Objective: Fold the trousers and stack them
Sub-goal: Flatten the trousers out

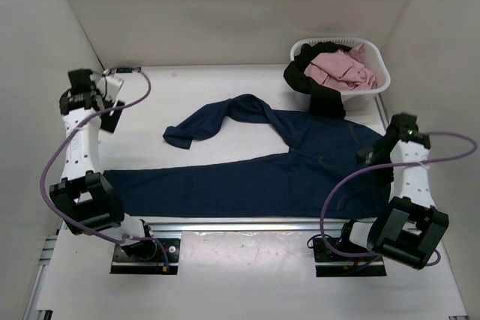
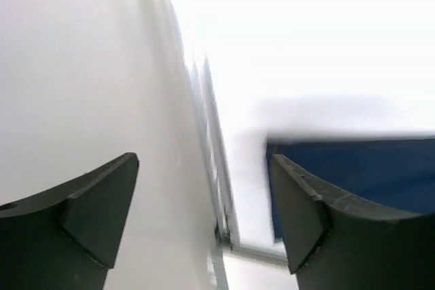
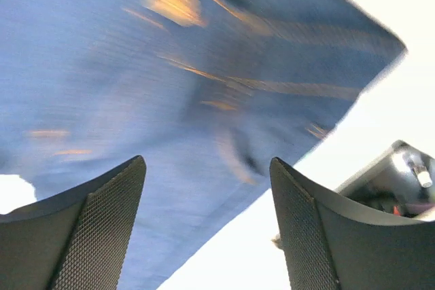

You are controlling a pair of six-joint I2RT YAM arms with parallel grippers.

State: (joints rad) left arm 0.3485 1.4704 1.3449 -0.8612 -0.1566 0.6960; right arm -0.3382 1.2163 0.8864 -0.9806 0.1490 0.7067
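The dark navy denim trousers (image 1: 255, 177) lie spread on the table, one leg flat toward the left, the other bent up and back. The black trousers (image 1: 319, 91) hang over the rim of the white basket (image 1: 381, 73). My left gripper (image 1: 111, 116) is open and empty, raised at the far left, apart from the cloth. In the left wrist view (image 2: 204, 202) the navy leg end (image 2: 367, 168) shows behind the right finger. My right gripper (image 1: 373, 152) is open and empty above the waistband end. In the right wrist view (image 3: 207, 202) blurred blue denim (image 3: 170, 100) fills part of the frame.
A pink garment (image 1: 341, 69) lies in the basket at the back right. White walls close in the table on the left, back and right. A metal rail (image 1: 247, 226) runs along the near edge between the arm bases, and a rail (image 2: 217, 168) shows in the left wrist view.
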